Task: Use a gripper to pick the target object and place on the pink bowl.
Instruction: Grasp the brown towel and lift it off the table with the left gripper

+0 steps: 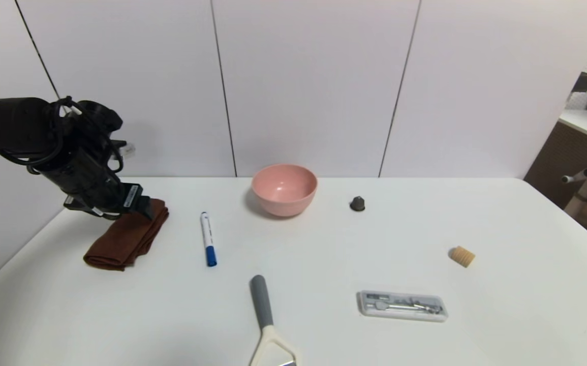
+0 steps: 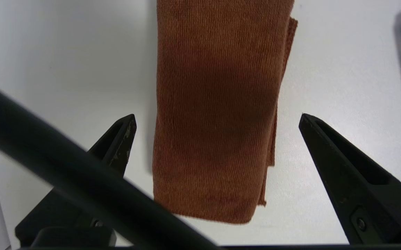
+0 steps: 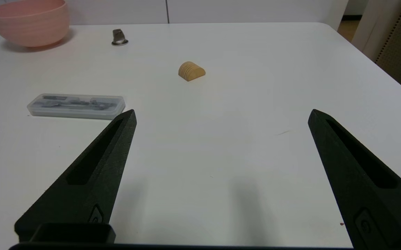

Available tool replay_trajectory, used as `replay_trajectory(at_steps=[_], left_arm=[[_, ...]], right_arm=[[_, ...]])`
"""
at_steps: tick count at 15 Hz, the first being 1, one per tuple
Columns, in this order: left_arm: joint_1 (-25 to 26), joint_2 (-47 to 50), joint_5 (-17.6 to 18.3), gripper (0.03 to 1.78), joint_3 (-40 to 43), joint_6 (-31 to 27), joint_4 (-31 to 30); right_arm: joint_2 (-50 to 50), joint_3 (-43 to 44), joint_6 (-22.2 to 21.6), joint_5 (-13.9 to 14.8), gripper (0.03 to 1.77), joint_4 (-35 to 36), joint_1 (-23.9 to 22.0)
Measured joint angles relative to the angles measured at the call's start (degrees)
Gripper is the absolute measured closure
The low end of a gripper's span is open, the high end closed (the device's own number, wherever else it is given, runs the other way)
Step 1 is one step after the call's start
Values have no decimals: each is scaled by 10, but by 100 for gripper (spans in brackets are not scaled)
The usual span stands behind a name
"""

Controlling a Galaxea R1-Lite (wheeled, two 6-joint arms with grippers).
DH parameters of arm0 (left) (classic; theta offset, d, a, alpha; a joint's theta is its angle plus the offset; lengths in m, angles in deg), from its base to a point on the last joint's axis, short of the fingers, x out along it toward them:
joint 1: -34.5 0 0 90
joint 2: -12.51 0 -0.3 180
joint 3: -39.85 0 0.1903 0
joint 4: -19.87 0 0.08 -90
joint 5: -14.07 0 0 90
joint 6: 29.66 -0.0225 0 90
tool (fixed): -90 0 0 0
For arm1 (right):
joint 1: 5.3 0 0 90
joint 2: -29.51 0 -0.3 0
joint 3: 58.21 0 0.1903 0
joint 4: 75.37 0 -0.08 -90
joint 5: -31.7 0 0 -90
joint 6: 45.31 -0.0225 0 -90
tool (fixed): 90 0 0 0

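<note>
The left gripper (image 2: 217,118) hangs above the far end of the folded brown towel (image 1: 128,235), tilted downward, its jaws spread wide with one on each side of the cloth and not touching it. The towel lies flat near the tabletop's (image 1: 323,264) left edge, beside a blue-capped marker (image 1: 208,239). The pink bowl (image 1: 284,189) stands near the middle of the far edge, well apart from the towel. The right gripper (image 3: 221,114) is parked low over the near right part of the tabletop, released and holding nothing.
</note>
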Motion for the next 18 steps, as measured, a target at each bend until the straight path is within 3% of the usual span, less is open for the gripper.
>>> replay_trajectory(at_steps=[11, 15, 18], left_arm=[[19, -98, 5, 12, -55, 0, 0], [16, -99, 40, 12, -55, 0, 5], [12, -93, 45, 12, -66, 0, 40]], right_arm=[[0, 0, 0, 0, 9, 0, 0], [0, 0, 0, 0, 9, 0, 0], [0, 0, 0, 0, 9, 0, 0]])
